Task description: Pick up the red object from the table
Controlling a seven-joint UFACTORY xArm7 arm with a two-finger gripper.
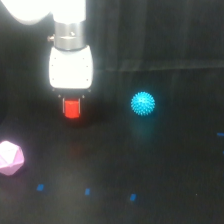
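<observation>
Exterior view, and it is a dim, soft-focus one: the white arm (pixel 70 50) comes down from the top edge on the exterior view's left half, a metallic collar above a rounded white housing. Below the housing sits the end effector (pixel 71 106), and the red object (pixel 71 108) is right at its lower end, a small bright red-orange block tucked directly beneath the white body. Dark parts seem to frame the block at its top and sides, but the blur hides the fingers, so I cannot tell whether they are clamped on the block, spread around it, or only just above it. Nor can I tell whether the block rests on the tabletop (pixel 165 165) or is lifted clear; a faint reddish smear lies on the dark surface just below it.

To the exterior view's right of the red object, well apart and at about the same height in the frame, sits a cyan spiky ball (pixel 143 103). At the exterior view's left edge, lower down, lies a pink faceted polyhedron (pixel 9 157), partly cut off by the frame. Three small blue marks (pixel 87 191) dot the black matte tabletop along the bottom, with another faint one at the far right edge
</observation>
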